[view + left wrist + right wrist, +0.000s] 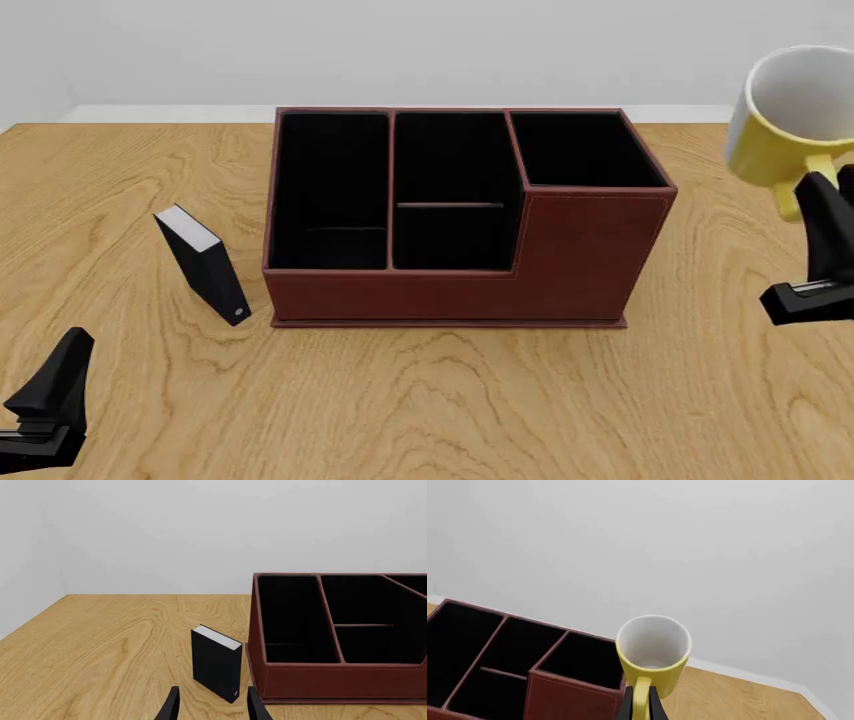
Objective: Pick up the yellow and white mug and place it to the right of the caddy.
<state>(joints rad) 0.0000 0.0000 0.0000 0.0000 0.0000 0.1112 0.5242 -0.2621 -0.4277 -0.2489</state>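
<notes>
Right tool point(640, 707) closed on the yellow loop handle point(640, 695) of the small round mug, yellow outside and white inside point(797, 118), mug raised in the air at the right edge of the front view, mouth tilted toward the camera, clear of the wooden surface point(441, 400) and to the right of the large reddish-brown leather-like rectangular caddy point(461, 285). Caddy resting on the surface near the middle, four black-lined compartments open upward, the right section taller than the rest. Left tool point(212, 707) low at the near left corner of the surface, fingers point(172, 707) parted and gripping nothing. Just beyond that tool, a small thin black book-like box with a pale edge point(203, 262) standing upright beside the caddy's left wall, apart from it.
</notes>
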